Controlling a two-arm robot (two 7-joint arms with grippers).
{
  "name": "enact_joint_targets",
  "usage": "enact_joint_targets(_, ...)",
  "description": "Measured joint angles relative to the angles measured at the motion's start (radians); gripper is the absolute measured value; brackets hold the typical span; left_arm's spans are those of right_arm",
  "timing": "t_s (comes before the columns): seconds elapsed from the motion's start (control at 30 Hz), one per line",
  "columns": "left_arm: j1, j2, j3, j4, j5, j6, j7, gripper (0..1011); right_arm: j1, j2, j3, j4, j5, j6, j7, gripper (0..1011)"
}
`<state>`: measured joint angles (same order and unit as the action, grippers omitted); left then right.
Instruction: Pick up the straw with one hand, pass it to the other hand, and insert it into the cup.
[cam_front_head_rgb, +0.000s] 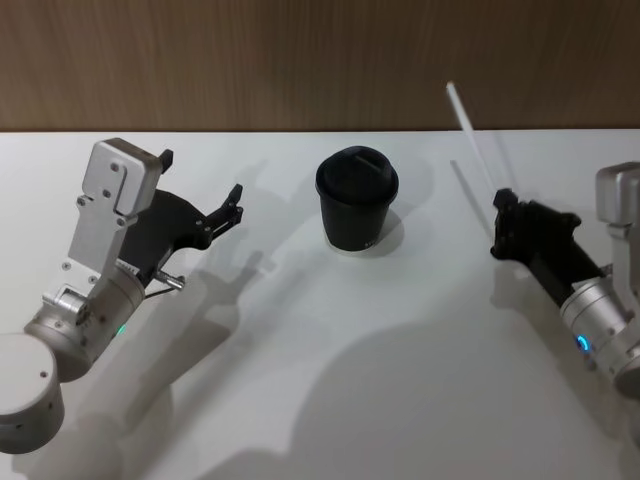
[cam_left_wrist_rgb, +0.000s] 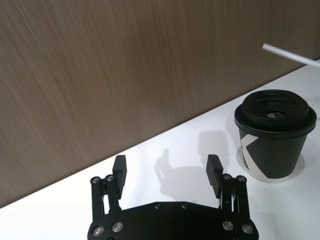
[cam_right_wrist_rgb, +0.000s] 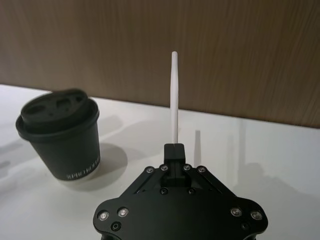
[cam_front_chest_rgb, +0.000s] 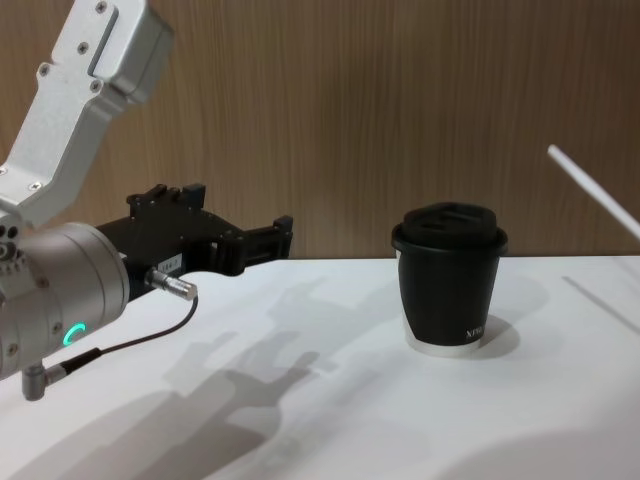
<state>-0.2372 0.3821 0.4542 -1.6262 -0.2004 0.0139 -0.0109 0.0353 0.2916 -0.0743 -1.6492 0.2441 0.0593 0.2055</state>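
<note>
The right gripper (cam_front_head_rgb: 506, 208) sits at the right edge of the head view, about mid-height, its black fingers clenched on the lower end of the straw (cam_front_head_rgb: 470, 125); in the right wrist view the same gripper (cam_right_wrist_rgb: 174, 149) pinches the straw (cam_right_wrist_rgb: 174, 95) at its tips, with the white shaft standing straight out beyond them. In the head view the straw slants up and to the left from those fingers, clear of the white table (cam_front_head_rgb: 350, 390), its free end in the upper right of the frame against the wooden wall (cam_front_head_rgb: 250, 60). In the chest view the straw (cam_front_chest_rgb: 595, 193) comes in from the right edge as a white bar sloping up to the left. The left gripper (cam_front_head_rgb: 200, 178) hangs above the table at the left of the head view with its fingers spread apart and nothing between them; the left wrist view shows this gripper (cam_left_wrist_rgb: 166, 170) with both pads wide open over bare table. A thin black cable with a metal plug (cam_front_chest_rgb: 172, 286) runs beside the left arm. Farther back, in the upper middle of the head view, the cup (cam_front_head_rgb: 357, 200) stands upright on the table with its domed lid on, between the two grippers and apart from both, and apart from the straw
</note>
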Motion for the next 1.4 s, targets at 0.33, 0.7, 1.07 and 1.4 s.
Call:
enact_joint_targets(0.33,0.000,0.000,0.000,0.000,0.000,0.000,0.000,1000,0.012,-0.014,0.024,-0.009,0.022,-0.126,0.035,0)
enact_joint_targets(0.7,0.000,0.000,0.000,0.000,0.000,0.000,0.000,1000,0.021,0.002,0.034,-0.037,0.112,-0.213,0.137,0)
enact_joint_targets(1.07,0.000,0.000,0.000,0.000,0.000,0.000,0.000,1000,0.035,0.033,0.027,-0.056,0.235,-0.235,0.271,0)
enact_joint_targets(1.4,0.000,0.000,0.000,0.000,0.000,0.000,0.000,1000,0.057,0.061,0.009,-0.067,0.330,-0.211,0.365,0)
